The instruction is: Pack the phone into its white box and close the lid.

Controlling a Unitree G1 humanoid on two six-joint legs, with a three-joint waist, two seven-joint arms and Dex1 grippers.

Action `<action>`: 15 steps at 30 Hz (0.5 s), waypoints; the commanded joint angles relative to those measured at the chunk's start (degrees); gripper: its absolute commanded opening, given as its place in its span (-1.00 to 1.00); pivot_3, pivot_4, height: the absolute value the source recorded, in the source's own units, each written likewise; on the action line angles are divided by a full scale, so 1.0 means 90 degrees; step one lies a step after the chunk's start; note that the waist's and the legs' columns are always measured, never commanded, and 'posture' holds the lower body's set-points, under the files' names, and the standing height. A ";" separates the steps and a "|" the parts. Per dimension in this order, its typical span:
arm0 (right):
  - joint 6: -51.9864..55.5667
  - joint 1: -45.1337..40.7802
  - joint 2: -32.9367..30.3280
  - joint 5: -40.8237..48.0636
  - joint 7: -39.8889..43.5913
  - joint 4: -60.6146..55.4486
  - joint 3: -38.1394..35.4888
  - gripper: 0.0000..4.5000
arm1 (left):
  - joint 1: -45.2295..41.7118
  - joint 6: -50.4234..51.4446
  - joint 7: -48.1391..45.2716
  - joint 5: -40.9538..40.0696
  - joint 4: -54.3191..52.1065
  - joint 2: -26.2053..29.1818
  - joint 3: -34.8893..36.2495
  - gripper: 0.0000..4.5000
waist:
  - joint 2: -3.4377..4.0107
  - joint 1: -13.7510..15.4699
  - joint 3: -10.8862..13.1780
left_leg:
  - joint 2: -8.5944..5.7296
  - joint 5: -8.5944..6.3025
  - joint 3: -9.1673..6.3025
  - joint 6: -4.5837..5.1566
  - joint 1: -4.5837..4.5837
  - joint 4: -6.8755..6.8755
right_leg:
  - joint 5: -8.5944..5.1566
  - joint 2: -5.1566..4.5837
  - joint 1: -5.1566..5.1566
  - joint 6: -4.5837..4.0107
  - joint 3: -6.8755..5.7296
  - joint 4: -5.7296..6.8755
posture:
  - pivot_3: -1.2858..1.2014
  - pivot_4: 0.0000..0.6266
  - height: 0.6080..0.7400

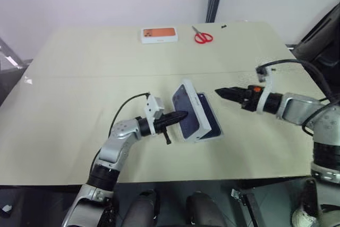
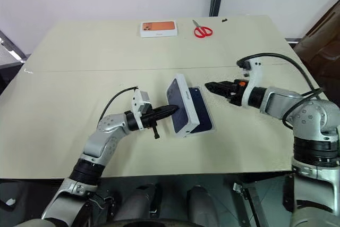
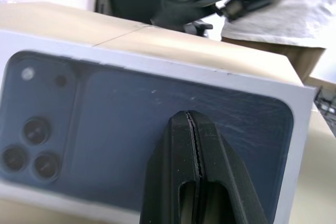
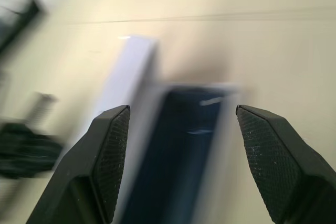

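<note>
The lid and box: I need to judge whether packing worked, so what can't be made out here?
- How the lid meets the white box: head views, too small.
- The lid's far side: left wrist view, its printed face hides it.
- The phone: right wrist view, blurred.
- Label of the orange-topped box: too small.

My left gripper (image 1: pixel 179 115) points level to my right, fingers pressed together. My right gripper (image 1: pixel 219 93) points left, fingers spread apart.

Head pair high over table (image 1: pixel 64 78); wrist cameras close on lid (image 3: pixel 157 119).
</note>
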 commanded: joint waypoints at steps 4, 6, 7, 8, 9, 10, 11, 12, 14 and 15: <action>-0.2078 0.0452 -0.0088 -0.1944 0.0675 -0.0084 0.0917 0.13 | -0.0113 -0.0010 -0.0085 -0.0132 -0.0125 0.0236 0.0229 -1.00 | 0.0000 0.0031 0.0000 | 0.0001 0.0000 0.0000 -0.0001 -0.0001 0.0004 | 0.0000 -0.0001 0.0001 0.0000 0.0001 0.0000 | 0.03 -0.52 0.91; -0.2547 0.0559 -0.0055 -0.2373 0.0781 -0.0159 0.1116 -0.32 | -0.0083 0.0060 -0.0041 -0.0148 -0.0175 0.0329 0.0296 -1.00 | -0.0001 0.0045 0.0001 | 0.0000 0.0000 -0.0001 -0.0001 -0.0001 0.0005 | 0.0000 -0.0002 0.0001 0.0000 0.0001 0.0000 | 0.03 -0.52 0.91; -0.2781 0.0588 -0.0040 -0.2588 0.0805 -0.0169 0.1194 -0.58 | -0.0071 0.0104 -0.0017 -0.0150 -0.0182 0.0383 0.0333 -1.00 | -0.0001 0.0047 0.0001 | -0.0001 0.0001 -0.0001 -0.0001 -0.0001 0.0006 | 0.0000 -0.0003 0.0001 0.0000 0.0001 0.0000 | 0.03 -0.52 0.91; -0.2877 0.0605 0.0011 -0.2684 0.0814 -0.0152 0.1211 -0.82 | -0.0059 0.0151 0.0048 -0.0137 -0.0181 0.0438 0.0390 -1.00 | -0.0001 0.0048 0.0001 | -0.0001 0.0001 -0.0002 -0.0002 -0.0001 0.0006 | 0.0000 -0.0003 0.0002 0.0000 0.0001 0.0000 | 0.03 -0.52 0.91; -0.2923 0.0613 0.0063 -0.2730 0.0828 -0.0124 0.1197 -0.98 | -0.0052 0.0185 0.0091 -0.0128 -0.0178 0.0471 0.0427 -1.00 | -0.0001 0.0048 0.0001 | -0.0001 0.0001 -0.0002 -0.0002 -0.0001 0.0007 | 0.0000 -0.0003 0.0002 0.0000 0.0001 0.0000 | 0.03 -0.52 0.91; -0.2994 0.0621 0.0101 -0.2824 0.0832 -0.0097 0.1200 -0.98 | -0.0052 0.0254 0.0126 -0.0142 -0.0183 0.0501 0.0467 -1.00 | -0.0001 0.0050 0.0001 | -0.0001 0.0001 -0.0003 -0.0003 -0.0001 0.0007 | 0.0000 -0.0004 0.0002 0.0000 0.0001 0.0000 | 0.03 -0.52 0.91; -0.3162 0.0698 0.0058 -0.3051 0.0901 -0.0094 0.1323 -0.98 | -0.0062 0.0428 0.0188 -0.0160 -0.0191 0.0554 0.0508 -1.00 | -0.0001 0.0056 0.0001 | -0.0001 0.0001 -0.0003 -0.0003 -0.0001 0.0006 | 0.0000 -0.0004 0.0001 0.0000 0.0001 0.0000 | 0.03 -0.52 0.91; -0.3246 0.0790 0.0051 -0.3196 0.0934 -0.0137 0.1400 -0.98 | -0.0063 0.0554 0.0262 -0.0125 -0.0201 0.0620 0.0530 -1.00 | -0.0001 0.0060 0.0001 | -0.0002 0.0002 -0.0003 -0.0003 -0.0001 0.0006 | 0.0000 -0.0004 0.0001 0.0000 0.0001 0.0000 | 0.03 -0.52 0.91; -0.3300 0.0903 0.0101 -0.3333 0.0986 -0.0197 0.1430 -0.98 | -0.0058 0.0738 0.0346 -0.0076 -0.0226 0.0719 0.0532 -1.00 | -0.0002 0.0059 0.0001 | -0.0002 0.0002 -0.0006 -0.0004 -0.0001 0.0006 | 0.0000 -0.0004 0.0002 0.0000 0.0000 -0.0001 | 0.03 -0.52 0.91; -0.3318 0.0947 0.0134 -0.3325 0.1060 -0.0262 0.1426 -0.98 | -0.0051 0.0969 0.0368 -0.0063 -0.0205 0.0797 0.0485 -1.00 | -0.0002 0.0056 0.0001 | -0.0002 0.0002 -0.0005 -0.0004 -0.0001 0.0006 | 0.0000 -0.0004 0.0002 0.0000 0.0001 -0.0001 | 0.03 -0.52 0.91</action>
